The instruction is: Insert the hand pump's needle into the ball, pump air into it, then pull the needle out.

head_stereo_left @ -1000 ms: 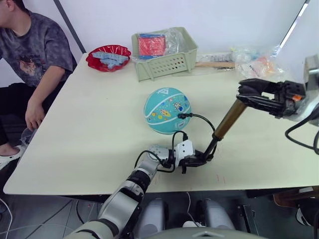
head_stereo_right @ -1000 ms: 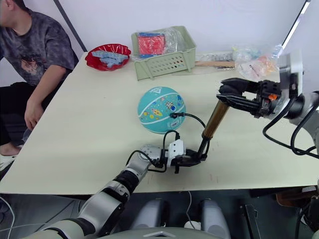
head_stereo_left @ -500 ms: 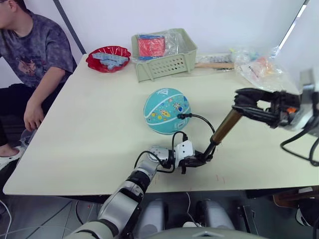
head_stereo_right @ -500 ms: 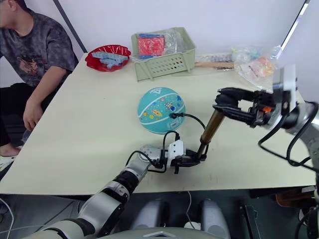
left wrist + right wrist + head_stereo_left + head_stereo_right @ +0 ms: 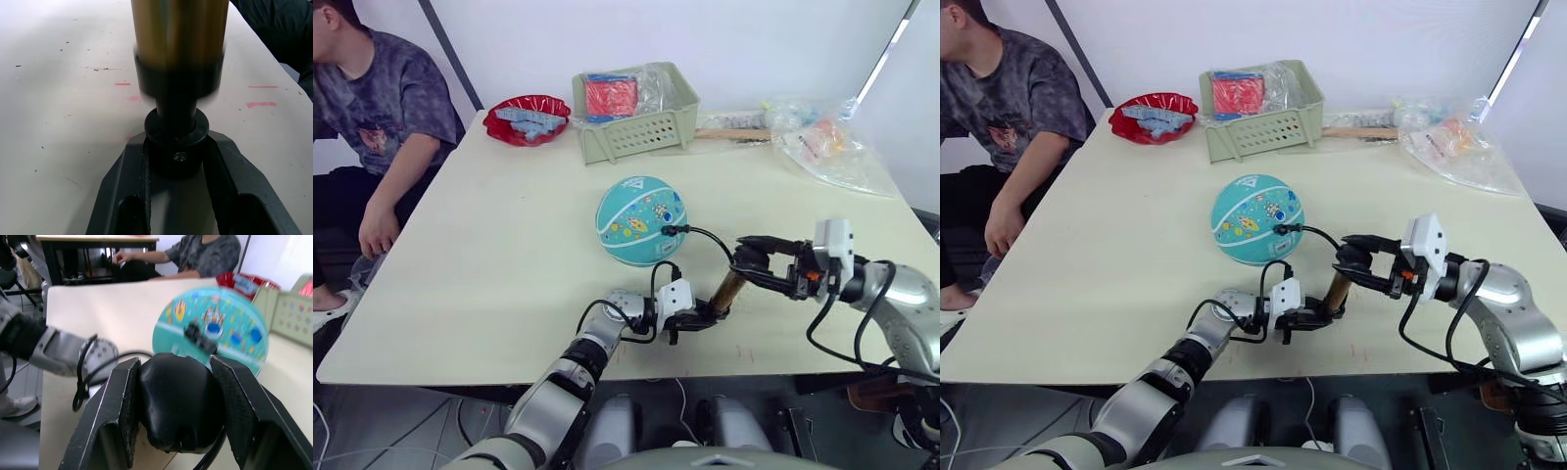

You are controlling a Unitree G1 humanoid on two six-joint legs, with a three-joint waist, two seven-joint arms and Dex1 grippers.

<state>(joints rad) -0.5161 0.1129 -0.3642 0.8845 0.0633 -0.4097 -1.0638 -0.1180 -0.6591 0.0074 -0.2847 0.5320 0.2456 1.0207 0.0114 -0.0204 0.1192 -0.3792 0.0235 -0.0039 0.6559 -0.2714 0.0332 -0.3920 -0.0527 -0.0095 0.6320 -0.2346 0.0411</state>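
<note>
Left tool [image 5: 705, 315] pinching the hand pump [image 5: 726, 291] base, right tool [image 5: 751, 260] clamped on its handle, needle [image 5: 665, 230] in the ball [image 5: 641, 218], all on desk [image 5: 509, 245]

Head cameras look down and forward over the whole table [image 5: 489, 245], sharing nearly one scene. Left wrist camera sits tight against the hand pump [image 5: 178, 58], facing the tabletop. Right wrist camera, close in, faces the ball [image 5: 215, 330] and the left arm.
</note>
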